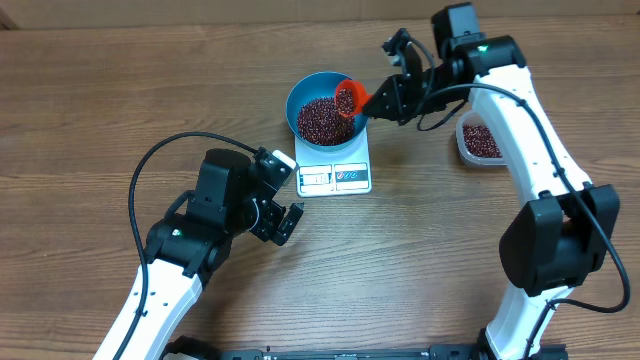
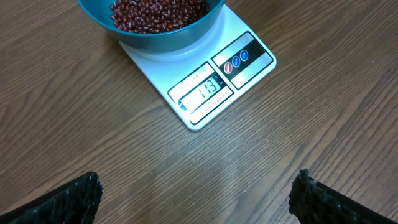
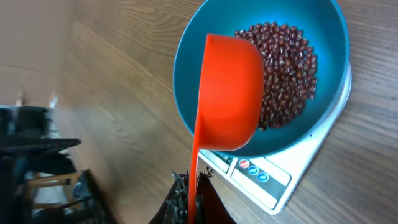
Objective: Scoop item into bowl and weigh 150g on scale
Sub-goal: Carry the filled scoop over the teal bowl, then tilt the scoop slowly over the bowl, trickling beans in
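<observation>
The blue bowl [image 1: 322,105] stands on the white scale [image 1: 335,172] and holds a heap of red-brown beans [image 1: 322,120]. My right gripper [image 1: 388,98] is shut on the handle of an orange scoop [image 1: 347,97], tipped over the bowl's right rim. From the right wrist, the scoop [image 3: 229,93] shows its underside above the beans [image 3: 283,68] in the bowl [image 3: 193,68], gripper [image 3: 191,193] shut on the handle. My left gripper [image 1: 288,224] is open, empty, below-left of the scale. Its view shows the scale [image 2: 211,81], bowl [image 2: 155,34] and beans [image 2: 155,11]; gripper [image 2: 198,202] over bare table.
A clear plastic tub [image 1: 478,140] with more beans stands on the table right of the scale, beside my right arm. The wooden table [image 1: 420,250] stretches around everything. The scale's display [image 2: 208,87] faces my left gripper.
</observation>
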